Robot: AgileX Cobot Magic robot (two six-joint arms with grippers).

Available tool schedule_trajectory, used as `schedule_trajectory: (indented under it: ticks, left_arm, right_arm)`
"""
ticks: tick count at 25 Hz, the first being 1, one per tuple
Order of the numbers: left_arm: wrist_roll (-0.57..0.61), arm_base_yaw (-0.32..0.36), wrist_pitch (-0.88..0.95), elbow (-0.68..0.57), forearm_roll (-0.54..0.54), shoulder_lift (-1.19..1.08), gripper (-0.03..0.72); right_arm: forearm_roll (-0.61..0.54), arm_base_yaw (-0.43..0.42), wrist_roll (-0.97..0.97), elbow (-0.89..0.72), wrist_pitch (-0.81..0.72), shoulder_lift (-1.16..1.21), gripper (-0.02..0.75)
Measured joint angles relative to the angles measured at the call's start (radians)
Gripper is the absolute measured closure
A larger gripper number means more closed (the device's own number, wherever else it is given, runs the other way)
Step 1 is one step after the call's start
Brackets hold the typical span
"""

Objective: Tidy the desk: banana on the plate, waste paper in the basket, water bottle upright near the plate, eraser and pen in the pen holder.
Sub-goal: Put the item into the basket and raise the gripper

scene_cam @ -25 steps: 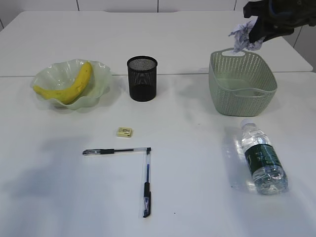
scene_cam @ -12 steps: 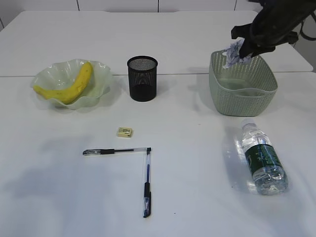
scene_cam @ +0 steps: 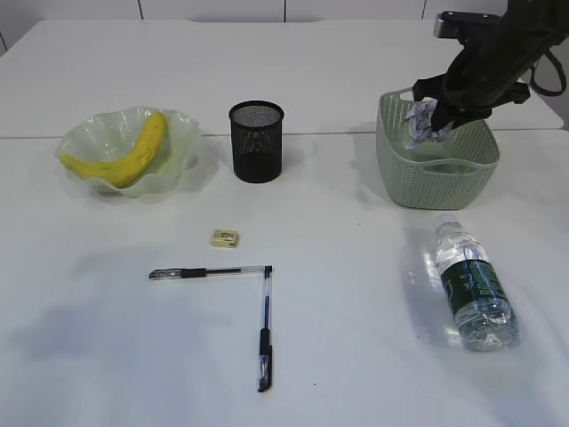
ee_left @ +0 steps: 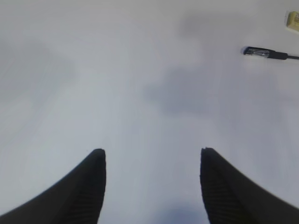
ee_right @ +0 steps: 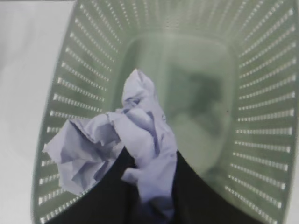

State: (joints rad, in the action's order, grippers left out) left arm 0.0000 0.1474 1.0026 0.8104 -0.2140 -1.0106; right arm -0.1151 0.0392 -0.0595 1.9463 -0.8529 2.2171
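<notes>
Right wrist view, right gripper [ee_right: 149,196] pinching crumpled waste paper [ee_right: 126,154] above the green basket [ee_right: 261,116] interior, banana [scene_cam: 124,153] on plate [scene_cam: 182,147], left gripper [ee_left: 152,186] spread wide over bare table [ee_left: 117,70].

Setting: lab-style test bench, staged as an office desk. Plain white table [scene_cam: 356,356], a seam running side to side near its far edge. White panelled wall [scene_cam: 213,9] behind the far edge, no furnishing visible. Black robot arm [scene_cam: 498,53] over the far right corner. Desk props: mesh pen holder [scene_cam: 256,140] toward the far edge at centre, two pens [scene_cam: 264,325] and an eraser [scene_cam: 225,237] nearer the front edge, green basket [scene_cam: 436,178] at far right.
</notes>
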Motion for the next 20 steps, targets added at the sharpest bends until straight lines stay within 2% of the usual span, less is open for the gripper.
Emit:
schedule_trajectory:
  ticks: [2, 7, 9, 16, 20]
  left_arm:
    - [0.000, 0.000, 0.002, 0.000, -0.002, 0.000, 0.235]
    - [0.000, 0.000, 0.004, 0.000, -0.008, 0.000, 0.235]
    - [0.000, 0.000, 0.004, 0.000, -0.010, 0.000, 0.235]
    - [0.000, 0.000, 0.009, 0.000, -0.012, -0.001, 0.235]
    - [0.000, 0.000, 0.019, 0.000, -0.012, -0.001, 0.235]
  right_arm:
    - [0.039, 0.000, 0.035, 0.000, 0.000, 0.000, 0.599]
    - [0.086, 0.000, 0.084, 0.000, 0.000, 0.000, 0.435]
    - [0.088, 0.000, 0.089, 0.000, 0.002, 0.000, 0.392]
    - [0.088, 0.000, 0.110, 0.000, 0.000, 0.000, 0.303]
    - [0.076, 0.000, 0.116, 0.044, -0.074, 0.000, 0.279]
